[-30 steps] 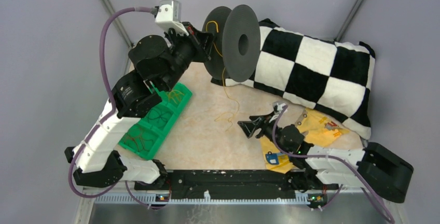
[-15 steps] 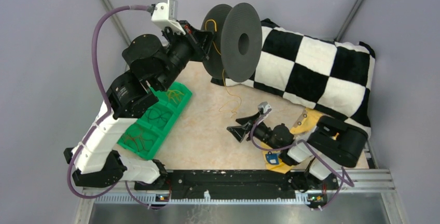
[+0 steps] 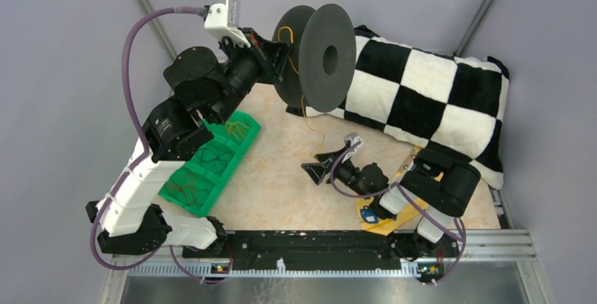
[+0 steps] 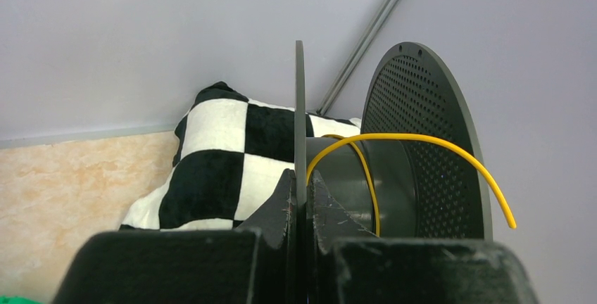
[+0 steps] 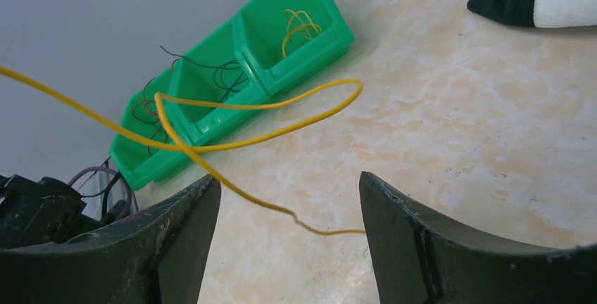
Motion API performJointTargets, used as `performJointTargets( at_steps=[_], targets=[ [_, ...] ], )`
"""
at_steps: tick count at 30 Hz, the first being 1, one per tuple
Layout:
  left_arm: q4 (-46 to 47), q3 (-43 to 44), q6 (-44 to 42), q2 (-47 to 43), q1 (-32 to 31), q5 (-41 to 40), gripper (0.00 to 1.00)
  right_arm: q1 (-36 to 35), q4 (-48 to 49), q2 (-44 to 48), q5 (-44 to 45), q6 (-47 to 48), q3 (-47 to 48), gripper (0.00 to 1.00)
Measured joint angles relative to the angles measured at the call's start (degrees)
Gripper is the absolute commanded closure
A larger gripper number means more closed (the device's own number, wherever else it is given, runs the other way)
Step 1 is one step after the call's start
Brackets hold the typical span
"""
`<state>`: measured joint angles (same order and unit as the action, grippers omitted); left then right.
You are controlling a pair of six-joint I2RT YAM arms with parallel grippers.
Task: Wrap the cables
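Note:
A black spool (image 3: pixel 317 58) is held up in the air, in front of a checkered cushion. My left gripper (image 3: pixel 281 54) is shut on the spool's near flange (image 4: pixel 299 128), one finger on each side. A thin yellow cable (image 3: pixel 308 124) is partly wound on the spool's hub (image 4: pixel 366 177) and hangs down in a loose loop (image 5: pixel 267 117) above the table. My right gripper (image 3: pixel 315 172) is open, low over the table, and the cable's free end (image 5: pixel 317 228) passes between its fingers without touching them.
A green partitioned bin (image 3: pixel 211 160) with bits of wire sits at the left, also in the right wrist view (image 5: pixel 232 65). A black-and-white checkered cushion (image 3: pixel 429 100) lies at the back right. A yellow packet (image 3: pixel 380 216) lies under the right arm.
My right arm has swung left and its gripper has moved left along the table towards the cable's loop. The left gripper has stayed on the spool's flange.

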<state>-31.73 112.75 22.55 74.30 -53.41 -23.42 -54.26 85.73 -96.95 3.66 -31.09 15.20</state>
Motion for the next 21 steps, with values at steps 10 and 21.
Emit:
performJointTargets(
  at_steps=[10, 21],
  targets=[
    [0.0, 0.0, 0.0, -1.8, 0.0, 0.0, 1.00, 0.0, 0.5, -1.1, 2.3, -1.0, 0.0, 0.58],
    [0.0, 0.0, -0.3, -2.8, 0.0, -1.6, 1.00, 0.5, 1.3, -5.1, 6.4, -4.7, 1.1, 1.00]
  ],
)
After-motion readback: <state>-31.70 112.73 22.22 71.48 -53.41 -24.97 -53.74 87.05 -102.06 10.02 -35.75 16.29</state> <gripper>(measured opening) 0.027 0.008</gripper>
